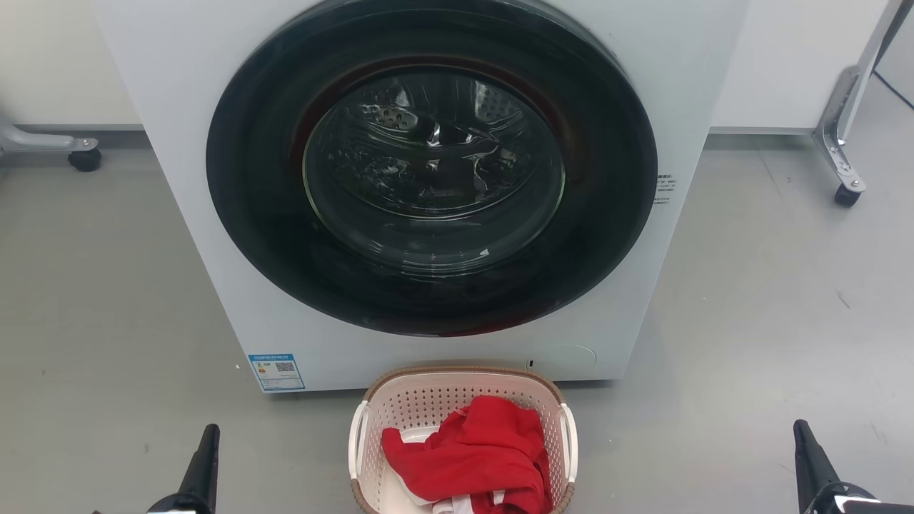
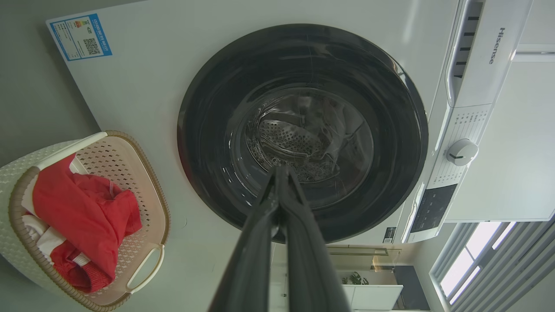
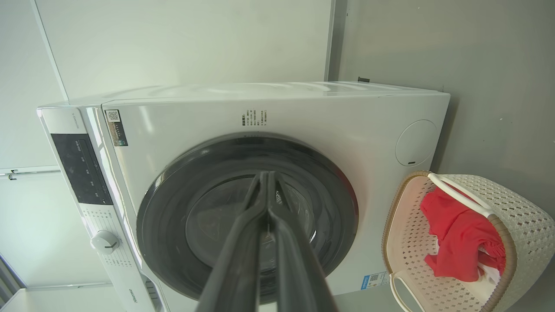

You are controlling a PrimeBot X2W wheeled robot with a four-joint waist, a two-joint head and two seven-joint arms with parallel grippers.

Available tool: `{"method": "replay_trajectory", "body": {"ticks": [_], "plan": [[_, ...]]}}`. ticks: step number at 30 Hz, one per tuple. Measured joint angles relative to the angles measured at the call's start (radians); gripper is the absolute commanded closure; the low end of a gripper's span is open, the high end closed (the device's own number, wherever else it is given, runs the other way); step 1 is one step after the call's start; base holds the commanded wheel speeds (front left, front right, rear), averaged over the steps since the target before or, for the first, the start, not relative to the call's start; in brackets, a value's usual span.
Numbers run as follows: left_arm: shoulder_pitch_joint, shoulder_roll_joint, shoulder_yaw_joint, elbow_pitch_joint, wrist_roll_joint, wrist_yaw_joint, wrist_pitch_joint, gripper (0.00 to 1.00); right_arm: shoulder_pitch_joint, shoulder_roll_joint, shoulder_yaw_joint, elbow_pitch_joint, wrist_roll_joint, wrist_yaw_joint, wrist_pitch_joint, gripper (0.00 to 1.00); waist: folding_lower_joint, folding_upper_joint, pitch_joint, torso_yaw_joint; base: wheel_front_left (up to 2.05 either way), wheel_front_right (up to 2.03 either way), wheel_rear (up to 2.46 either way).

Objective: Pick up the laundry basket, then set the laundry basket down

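Left pincer (image 2: 282,173): showing two long dark grey fingers (image 2: 253,251), tapering to narrow tips.
Right pincer (image 3: 265,177): showing matching smooth dark fingers.

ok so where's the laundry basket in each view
Head view: laundry basket at bottom centre, in front of the washer.
Left wrist view: laundry basket at lower left.
Right wrist view: laundry basket at lower right.
Shared landmark: the washer's dark round door.

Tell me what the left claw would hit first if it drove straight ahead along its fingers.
Most likely the washer door, dead ahead of the shut left claw; the gap between them is unclear. The laundry basket sits well aside of that line.
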Motion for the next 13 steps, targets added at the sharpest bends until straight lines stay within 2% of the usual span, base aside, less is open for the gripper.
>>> {"method": "replay_trajectory", "body": {"ticks": [13], "plan": [[0.0, 0.0, 0.0, 0.0, -0.001, 0.0, 0.0, 1.0, 0.0, 0.0, 0.0, -0.002, 0.0, 0.0, 0.0, 1.0, 0.0, 0.0, 0.0, 0.0, 0.0, 0.0, 0.0]]}}
